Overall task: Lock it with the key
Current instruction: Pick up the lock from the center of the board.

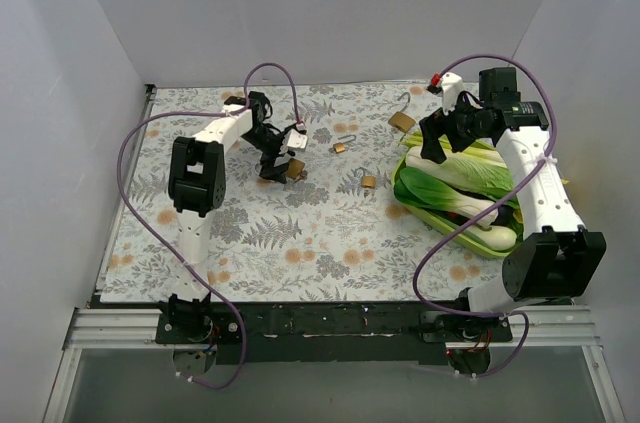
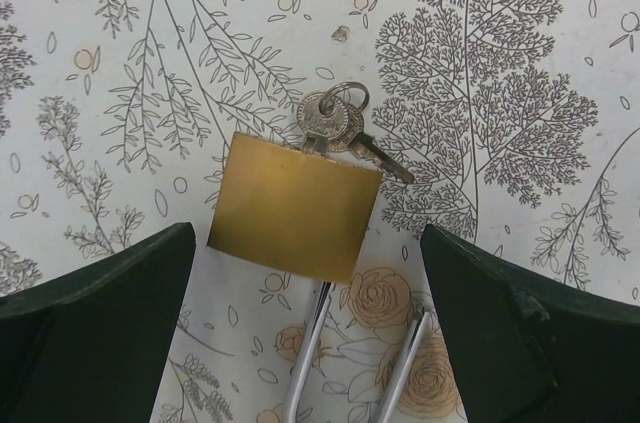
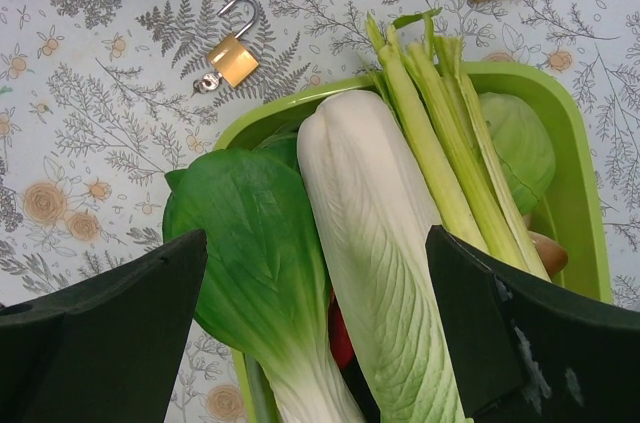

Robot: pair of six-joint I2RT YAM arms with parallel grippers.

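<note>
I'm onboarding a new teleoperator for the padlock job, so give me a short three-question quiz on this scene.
1. True or false: the left gripper is shut on the brass padlock.
2. Multiple choice: the right gripper hovers over A) a green tray of vegetables, B) a stack of plates, C) a toolbox.
3. Fill in: the thing stuck in that padlock's body, on a ring with a spare, is a ____.
Key: 1 false, its jaws stand open on either side of the padlock; 2 A; 3 key.
</note>
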